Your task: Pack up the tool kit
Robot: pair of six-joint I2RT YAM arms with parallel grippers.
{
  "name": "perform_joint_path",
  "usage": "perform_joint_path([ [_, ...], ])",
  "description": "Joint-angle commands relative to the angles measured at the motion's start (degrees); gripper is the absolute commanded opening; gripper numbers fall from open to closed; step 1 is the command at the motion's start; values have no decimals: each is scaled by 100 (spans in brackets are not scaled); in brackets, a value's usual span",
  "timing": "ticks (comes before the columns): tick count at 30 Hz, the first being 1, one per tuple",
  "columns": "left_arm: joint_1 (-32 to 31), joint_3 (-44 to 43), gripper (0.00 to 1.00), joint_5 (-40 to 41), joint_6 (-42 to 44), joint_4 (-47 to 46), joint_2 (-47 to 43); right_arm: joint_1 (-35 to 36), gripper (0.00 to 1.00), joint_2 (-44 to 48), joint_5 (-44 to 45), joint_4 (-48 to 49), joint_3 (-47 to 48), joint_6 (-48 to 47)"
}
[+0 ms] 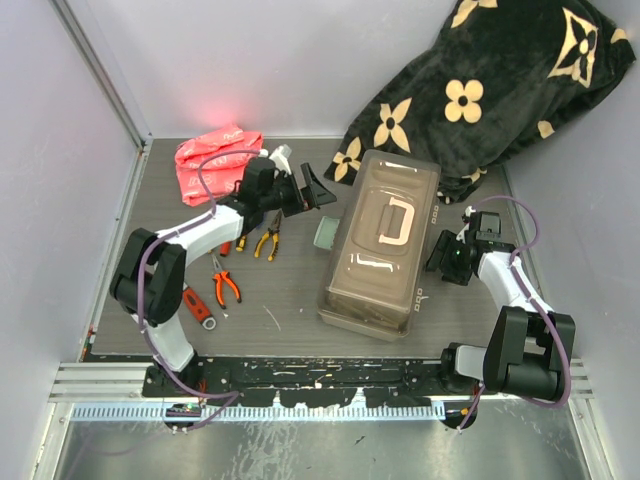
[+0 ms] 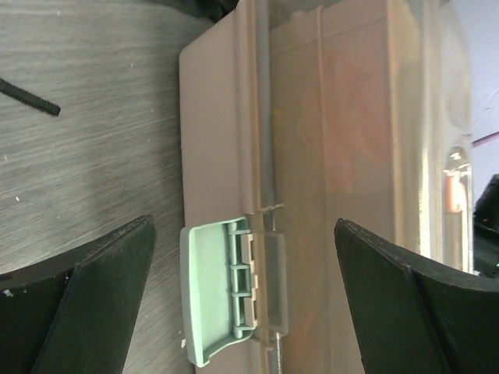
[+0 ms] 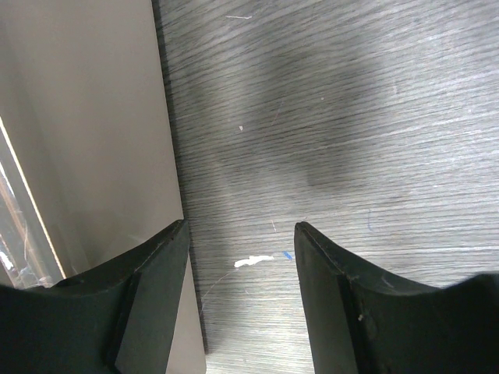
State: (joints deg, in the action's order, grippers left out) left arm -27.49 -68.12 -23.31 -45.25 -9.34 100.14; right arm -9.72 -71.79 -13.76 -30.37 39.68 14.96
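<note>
The left gripper (image 1: 316,190) stood wide and released, holding nothing. In its wrist view, its broad, wedge-shaped matte black fingers (image 2: 93,288) flanked the long side of the toolbox (image 2: 351,117). Directly between them sat a pale green latch (image 2: 214,292), a rounded, ribbed plastic flap hinged on the box's beige rim. The toolbox itself was a long, round-cornered case of smoky brown translucent plastic with a glossy lid and a squared beige handle (image 1: 397,220). It lay closed on the table between the two grippers. The right gripper (image 1: 447,258) hung partly spread and empty at the box's opposite side. One dark finger (image 3: 148,288) was just beside the smooth tan wall, and bare grey wood-grain table (image 3: 351,117) showed between the tips. Behind the left gripper, along its arm, lay yellow-handled pliers (image 1: 267,240), orange-handled pliers (image 1: 226,287) and a red wrench (image 1: 198,305). A crinkled red bag (image 1: 215,160) lay off to its side.
</note>
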Motion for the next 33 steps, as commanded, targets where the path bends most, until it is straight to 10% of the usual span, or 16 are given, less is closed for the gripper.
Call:
perform_joint_path([
  [1,-147,-385,99,18,364,222,103,48,62,10,-215,232,136,7],
  [33,-1318,-659,98,-1163,149,-41,-515,45,62,-15,-301,265,113,25],
])
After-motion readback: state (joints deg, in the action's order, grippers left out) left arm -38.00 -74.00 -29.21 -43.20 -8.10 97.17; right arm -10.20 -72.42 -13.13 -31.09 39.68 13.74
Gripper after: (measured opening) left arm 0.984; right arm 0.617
